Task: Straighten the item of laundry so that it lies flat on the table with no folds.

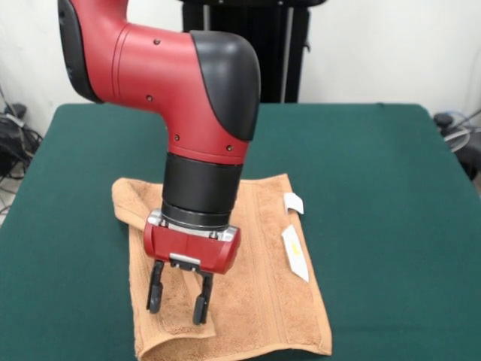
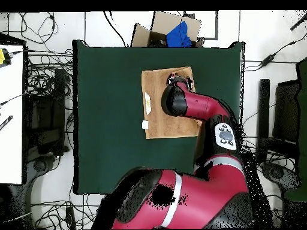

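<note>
Near the front edge of the dark green felt table (image 1: 376, 165), the red-and-black gripper (image 1: 179, 301) hung open over the orange-tan terry towel's (image 1: 255, 256) folded corner; a shallow pinch would probably drag both layers.

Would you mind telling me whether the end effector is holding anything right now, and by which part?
Nothing is held: the end effector is open, its fingers spread above the towel.

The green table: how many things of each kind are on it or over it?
Orange-tan terry-cloth towel with a folded-over near corner: 1
Small white tags at the towel's edge: 2
Red and black gripper, open, over the towel: 1
Total: 4, all at the dark green felt table.
</note>
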{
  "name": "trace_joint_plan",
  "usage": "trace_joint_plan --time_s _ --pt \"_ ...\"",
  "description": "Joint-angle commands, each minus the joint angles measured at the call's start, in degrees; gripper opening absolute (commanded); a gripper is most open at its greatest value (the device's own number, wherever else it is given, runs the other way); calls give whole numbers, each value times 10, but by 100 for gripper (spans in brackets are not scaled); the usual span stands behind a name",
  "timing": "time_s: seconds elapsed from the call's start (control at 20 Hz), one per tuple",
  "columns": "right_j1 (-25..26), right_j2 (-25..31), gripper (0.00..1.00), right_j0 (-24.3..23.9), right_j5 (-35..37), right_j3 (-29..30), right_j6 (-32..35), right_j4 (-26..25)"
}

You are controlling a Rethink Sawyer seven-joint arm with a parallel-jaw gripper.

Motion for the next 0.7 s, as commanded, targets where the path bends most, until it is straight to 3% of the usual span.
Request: trace_joint_plan --time_s 0.05,0.7 --pt "34 68 100 15 -15 21 115 33" --pt "40 97 100 -1 -24 32 107 41"
